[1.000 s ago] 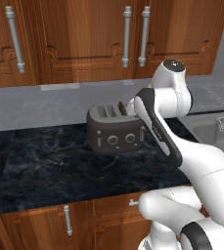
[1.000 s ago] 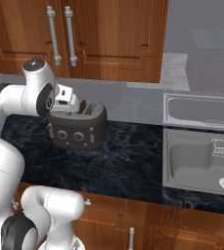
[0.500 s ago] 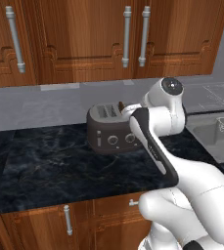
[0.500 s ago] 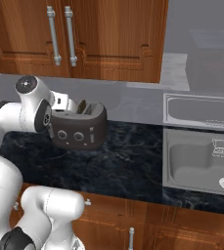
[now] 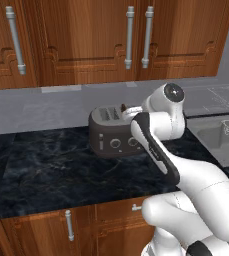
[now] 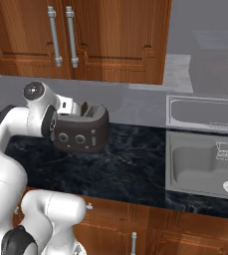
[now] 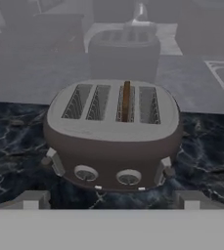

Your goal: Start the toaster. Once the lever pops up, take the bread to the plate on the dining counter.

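Since the earlier frame the arm has folded lower and drawn back toward the near side of the toaster point(image 5: 117, 132), its round elbow joint sinking closer to the counter point(image 5: 46, 170). From the hand view the gripper point(image 7: 111, 197) now looks at the toaster's front, its jaws spread wide apart and holding nothing, one tip at either side below the toaster's lower edge. That dark grey toaster stands on the black marbled counter, near the back wall and under the wooden wall cabinets point(image 5: 86, 40). Its front shows two round knobs point(image 7: 85, 172) with pale sliders at both outer corners. Four slots open in the pale top, and the bread point(image 7: 126, 100), a thin brown slice, stands upright in the third slot from the left in the hand view, its upper edge poking above the slot. Right of the counter lies a grey sink point(image 6: 205, 164)
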